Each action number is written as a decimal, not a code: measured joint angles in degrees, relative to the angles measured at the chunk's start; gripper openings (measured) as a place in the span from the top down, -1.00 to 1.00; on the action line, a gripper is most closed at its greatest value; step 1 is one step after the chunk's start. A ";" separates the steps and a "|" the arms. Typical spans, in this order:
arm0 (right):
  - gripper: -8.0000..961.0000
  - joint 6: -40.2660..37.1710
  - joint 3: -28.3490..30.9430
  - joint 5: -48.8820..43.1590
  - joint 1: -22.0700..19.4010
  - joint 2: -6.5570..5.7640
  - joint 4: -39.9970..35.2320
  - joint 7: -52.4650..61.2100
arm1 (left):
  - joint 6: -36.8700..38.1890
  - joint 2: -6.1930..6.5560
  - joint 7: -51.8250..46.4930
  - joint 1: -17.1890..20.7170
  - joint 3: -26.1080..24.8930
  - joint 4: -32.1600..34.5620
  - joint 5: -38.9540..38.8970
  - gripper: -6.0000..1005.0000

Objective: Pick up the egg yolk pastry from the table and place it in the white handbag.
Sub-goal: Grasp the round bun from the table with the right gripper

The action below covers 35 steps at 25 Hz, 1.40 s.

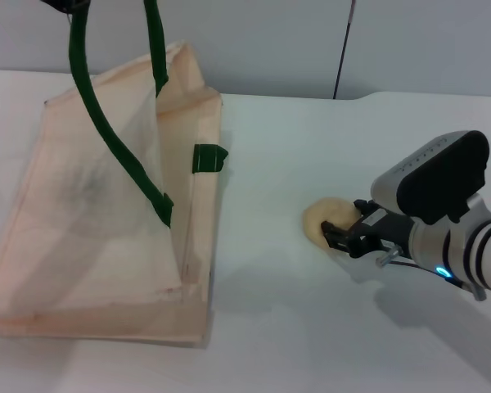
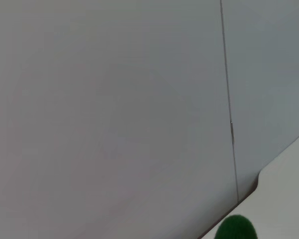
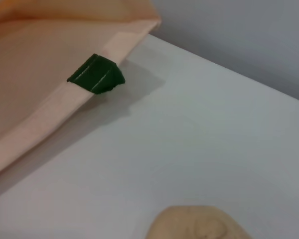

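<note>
The egg yolk pastry [image 1: 326, 218], a small pale-yellow ball, lies on the white table right of centre; its top shows in the right wrist view [image 3: 197, 225]. My right gripper [image 1: 344, 223] is low on the table at the pastry's right side. It is open, with a black finger [image 1: 337, 238] on either side of the pastry. The white handbag [image 1: 98, 213] lies at the left, its mouth toward the pastry. My left gripper [image 1: 65, 4] at the top edge holds one dark green handle [image 1: 106, 131] up, lifting the bag's upper layer.
A short green tab [image 1: 209, 158] sticks out from the bag's right edge, also in the right wrist view [image 3: 95, 75]. A grey wall with a thin vertical seam [image 1: 344, 49] stands behind the table. A green bit of handle [image 2: 235, 229] shows in the left wrist view.
</note>
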 joint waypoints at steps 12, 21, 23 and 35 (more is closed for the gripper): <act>-0.23 -0.07 -1.03 0.81 1.54 0.21 -1.20 -0.10 | 0.41 0.17 0.10 -0.22 -0.03 -0.47 0.33 0.75; -0.20 -0.31 -0.59 0.86 1.60 0.08 -1.24 -0.13 | 0.45 0.22 0.19 -0.21 -0.59 -0.49 0.40 0.75; -0.19 -0.49 -0.35 0.75 1.60 -0.06 -0.92 -0.20 | 0.32 0.20 0.23 -0.20 -0.76 -0.49 0.65 0.75; -0.16 -0.63 0.99 0.02 1.61 -1.17 1.66 -0.49 | 0.26 0.14 0.41 -0.18 -0.84 -0.56 1.06 0.75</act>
